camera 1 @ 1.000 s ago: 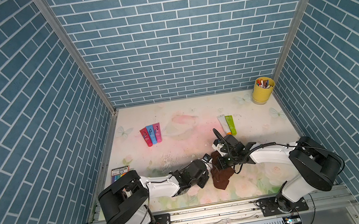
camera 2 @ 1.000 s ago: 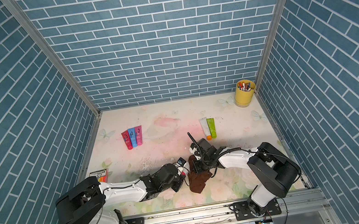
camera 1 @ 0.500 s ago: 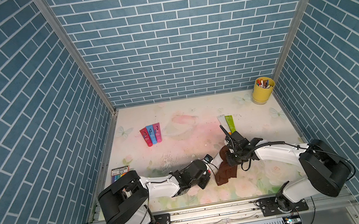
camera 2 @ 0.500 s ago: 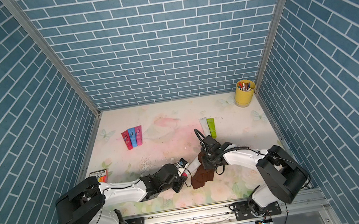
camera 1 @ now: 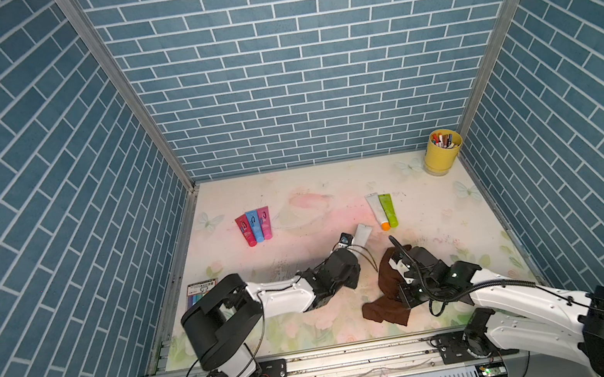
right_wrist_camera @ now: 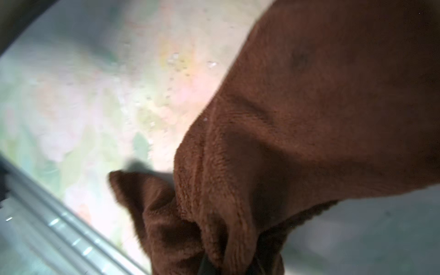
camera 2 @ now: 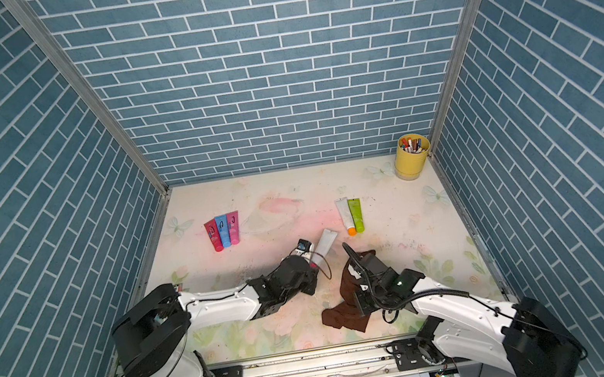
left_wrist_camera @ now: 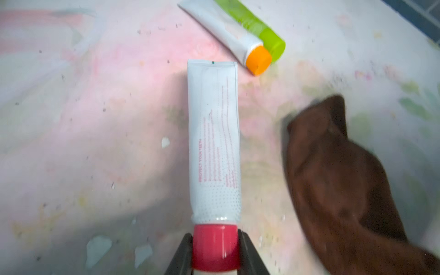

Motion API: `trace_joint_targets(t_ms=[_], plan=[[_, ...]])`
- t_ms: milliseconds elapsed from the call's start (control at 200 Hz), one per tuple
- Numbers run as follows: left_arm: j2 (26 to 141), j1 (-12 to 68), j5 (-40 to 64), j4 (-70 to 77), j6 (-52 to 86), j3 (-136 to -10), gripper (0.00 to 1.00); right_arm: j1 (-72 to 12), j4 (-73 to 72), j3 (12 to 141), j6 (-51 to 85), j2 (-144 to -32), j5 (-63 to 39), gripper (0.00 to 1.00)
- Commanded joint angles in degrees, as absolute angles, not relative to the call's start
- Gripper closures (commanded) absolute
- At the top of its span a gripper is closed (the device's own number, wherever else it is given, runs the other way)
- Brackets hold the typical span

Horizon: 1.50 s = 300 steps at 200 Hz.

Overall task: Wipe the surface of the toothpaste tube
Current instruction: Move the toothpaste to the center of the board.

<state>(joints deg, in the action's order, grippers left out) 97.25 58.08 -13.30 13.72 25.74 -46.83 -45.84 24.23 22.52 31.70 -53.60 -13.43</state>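
The toothpaste tube [left_wrist_camera: 214, 142] is white with a red cap [left_wrist_camera: 215, 247] and points away from my left gripper [left_wrist_camera: 215, 250], which is shut on the cap. In both top views the tube [camera 1: 362, 234] [camera 2: 327, 243] sits near the table's middle, just past the left gripper [camera 1: 350, 249]. My right gripper [right_wrist_camera: 228, 266] is shut on a brown cloth [right_wrist_camera: 309, 119], which covers its fingers. The cloth [camera 1: 386, 298] [camera 2: 344, 304] hangs to the right of the tube and does not touch it, its lower end trailing on the table.
A white tube with an orange cap [camera 1: 376, 210] and a green tube [camera 1: 388, 209] lie just behind the held tube. Red, blue and pink tubes [camera 1: 253, 227] lie at back left. A yellow pen cup [camera 1: 442, 152] stands in the back right corner. A coloured packet [camera 1: 202, 289] lies at the left edge.
My right gripper has drawn the cloth off to the right and toward the front, away from the tube. The tube's white body now shows uncovered. The left arm has moved up and toward the back.
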Motion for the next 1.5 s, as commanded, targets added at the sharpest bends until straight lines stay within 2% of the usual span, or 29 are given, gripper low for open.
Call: trace_joint_targets(t_ms=[0, 200, 505, 735, 855, 905, 1000, 1115, 1250, 1320, 1495], plan=[[102.86, 57.67, -19.63, 13.68, 29.64, -53.70, 1.00, -46.31, 24.80, 21.13, 33.79, -47.84, -17.01, 1.00], [112.47, 55.04, -19.93, 13.66, 33.73, -63.01, 1.00, -46.50, 25.05, 20.51, 33.76, -44.59, -16.70, 1.00], [118.56, 52.62, -15.27, 14.36, 37.25, -69.53, 0.99, -46.67, 24.93, 20.30, 33.57, -43.42, -16.52, 1.00], [123.61, 52.56, -11.34, 13.50, 38.10, -75.87, 0.85, -46.70, 24.93, 20.13, 33.57, -42.64, -16.44, 1.00], [124.77, 52.57, -10.58, 13.51, 38.71, -77.58, 0.65, -46.71, 25.22, 19.95, 33.73, -41.49, -16.17, 1.00], [124.65, 52.59, -10.63, 13.91, 38.82, -77.23, 0.61, -46.76, 25.28, 19.87, 33.75, -40.98, -16.04, 1.00], [124.32, 52.60, -10.68, 14.50, 38.99, -76.66, 0.67, -46.85, 25.31, 19.82, 33.75, -40.74, -16.00, 1.00], [122.41, 52.55, -12.82, 17.52, 40.51, -72.75, 0.88, -46.86, 25.27, 19.82, 33.75, -40.91, -16.08, 1.00], [122.15, 52.47, -12.18, 18.88, 40.97, -71.98, 0.90, -46.91, 25.24, 19.79, 33.75, -40.95, -16.08, 1.00], [122.07, 52.47, -11.69, 19.74, 41.16, -71.64, 0.84, -46.93, 25.23, 19.78, 33.75, -40.95, -16.08, 1.00], [118.55, 51.83, -11.50, 25.80, 40.30, -67.77, 0.54, -46.93, 25.27, 19.72, 33.75, -40.71, -15.91, 1.00]])
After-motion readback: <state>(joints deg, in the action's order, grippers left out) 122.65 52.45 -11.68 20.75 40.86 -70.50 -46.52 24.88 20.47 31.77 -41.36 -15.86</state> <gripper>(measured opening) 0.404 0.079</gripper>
